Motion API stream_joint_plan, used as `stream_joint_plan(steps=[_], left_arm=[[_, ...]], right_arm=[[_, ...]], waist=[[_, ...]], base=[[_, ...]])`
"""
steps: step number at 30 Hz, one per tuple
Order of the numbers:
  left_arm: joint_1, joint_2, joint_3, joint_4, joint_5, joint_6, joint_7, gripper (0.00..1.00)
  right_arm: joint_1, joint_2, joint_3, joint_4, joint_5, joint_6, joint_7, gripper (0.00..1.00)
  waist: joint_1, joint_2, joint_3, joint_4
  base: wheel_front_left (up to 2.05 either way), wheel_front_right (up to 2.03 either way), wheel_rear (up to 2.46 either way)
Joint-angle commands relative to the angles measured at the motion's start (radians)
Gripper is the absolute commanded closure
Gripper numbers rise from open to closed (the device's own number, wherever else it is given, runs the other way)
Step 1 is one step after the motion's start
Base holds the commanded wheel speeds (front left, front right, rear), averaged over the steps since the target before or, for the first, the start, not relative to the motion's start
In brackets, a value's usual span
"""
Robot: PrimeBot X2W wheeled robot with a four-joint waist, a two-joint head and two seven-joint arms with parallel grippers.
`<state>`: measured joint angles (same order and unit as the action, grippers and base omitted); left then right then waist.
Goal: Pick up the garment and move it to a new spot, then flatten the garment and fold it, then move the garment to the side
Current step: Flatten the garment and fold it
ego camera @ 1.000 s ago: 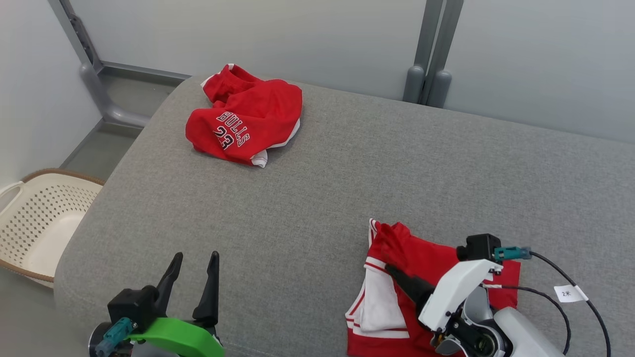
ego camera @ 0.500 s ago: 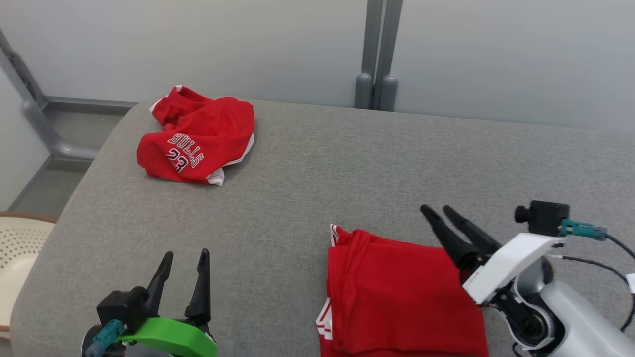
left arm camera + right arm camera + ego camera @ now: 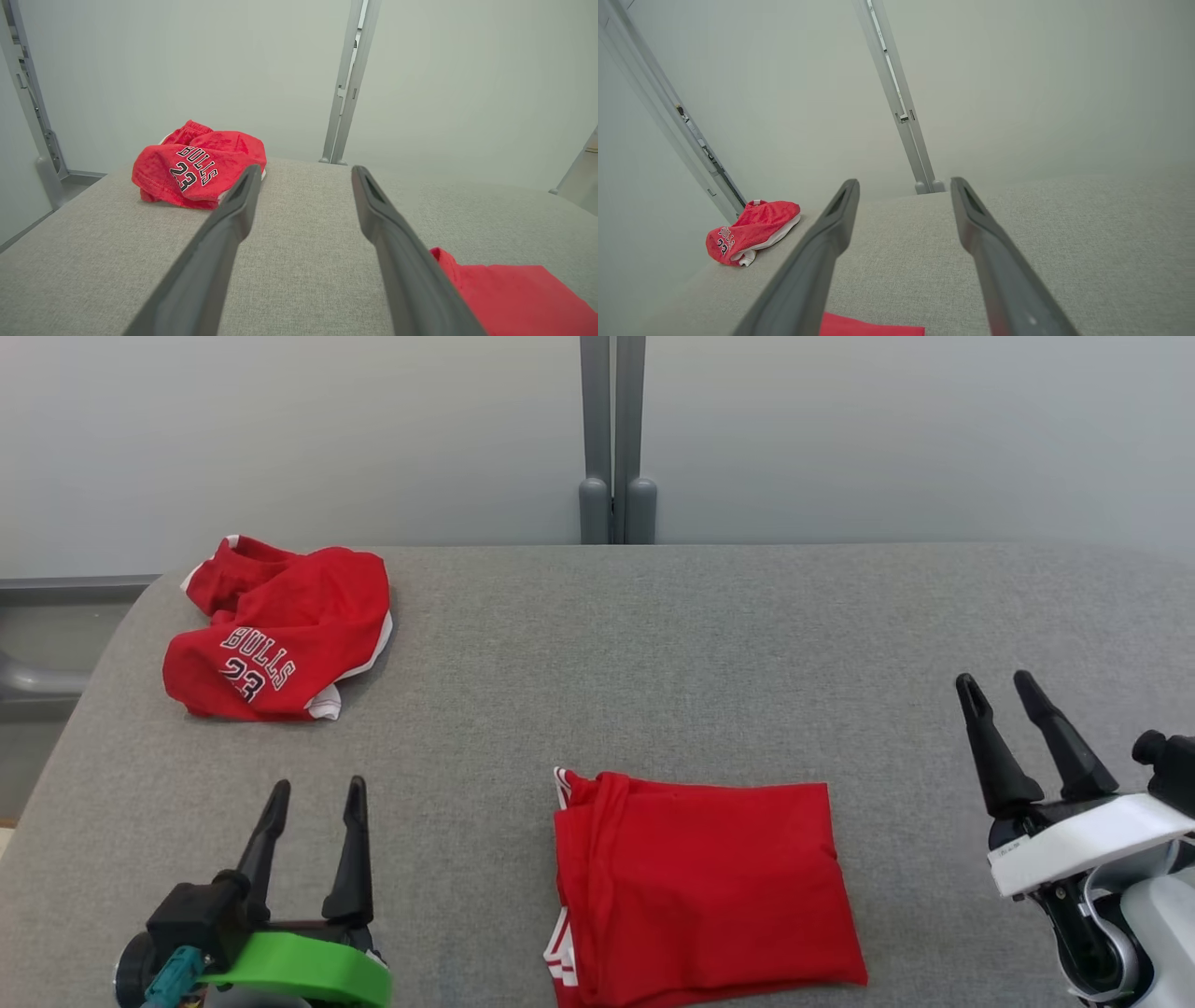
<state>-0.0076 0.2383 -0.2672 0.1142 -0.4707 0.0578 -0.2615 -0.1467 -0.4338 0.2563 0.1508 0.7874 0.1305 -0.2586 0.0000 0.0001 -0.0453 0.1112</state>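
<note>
A grey fabric table (image 3: 653, 644) stands against a pale wall (image 3: 280, 429) with a grey post (image 3: 613, 429). The folded garment (image 3: 700, 887) lies near its front edge, between the left pincer (image 3: 317, 786) and right pincer (image 3: 995, 679), both wide and empty

Upholstered top (image 3: 653, 644): coarse woven cloth, grey, matt. Folded garment (image 3: 700, 887): smooth red knit, matt, white trim at edge. Crumpled Bulls jersey (image 3: 280, 635): fine-pored red mesh cloth, printed lettering. Fingers of left gripper (image 3: 317, 784) and right gripper (image 3: 993, 679): dark plastic, smooth, matt. Green bracket (image 3: 299, 971): glossy plastic. White wrist shell (image 3: 1083, 835): smooth plastic, satin. Grey posts (image 3: 611, 429): painted metal by the look. Wall panels (image 3: 280, 429): smooth, matt.
</note>
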Motion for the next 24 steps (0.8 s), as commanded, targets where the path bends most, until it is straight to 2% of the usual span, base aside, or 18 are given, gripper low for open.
stream_joint_plan(steps=[1, 6, 12, 16, 24], left_arm=[[0.019, -0.006, 0.019, -0.012, 0.028, -0.005, -0.004, 0.0], [0.052, -0.035, 0.07, -0.027, 0.088, -0.021, -0.004, 0.0], [0.064, -0.078, 0.108, -0.021, 0.149, -0.055, -0.004, 0.0], [0.065, -0.099, 0.134, -0.032, 0.205, -0.076, -0.004, 0.0], [0.074, -0.137, 0.184, -0.026, 0.268, -0.106, -0.004, 0.0]], right_arm=[[0.016, 0.014, -0.034, -0.009, -0.032, 0.0, -0.008, 0.0], [0.07, 0.092, -0.155, -0.049, -0.185, 0.0, -0.006, 0.0], [0.125, 0.13, -0.189, -0.047, -0.311, 0.0, -0.007, 0.0], [0.144, 0.143, -0.186, -0.023, -0.346, 0.0, -0.007, 0.0], [0.141, 0.145, -0.164, 0.0, -0.34, 0.0, -0.007, 0.0]], waist=[[0.0, -0.0001, 0.001, -0.024], [0.0, -0.0001, 0.0, -0.047], [0.0, -0.0001, -0.008, -0.057], [0.0, -0.0001, -0.01, -0.058], [0.0, -0.0001, -0.009, -0.06]], base=[[0.0, 0.0, 0.0], [0.0, 0.0, 0.0], [0.0, 0.0, 0.0], [0.0, 0.0, 0.0], [0.0, 0.0, 0.0]])
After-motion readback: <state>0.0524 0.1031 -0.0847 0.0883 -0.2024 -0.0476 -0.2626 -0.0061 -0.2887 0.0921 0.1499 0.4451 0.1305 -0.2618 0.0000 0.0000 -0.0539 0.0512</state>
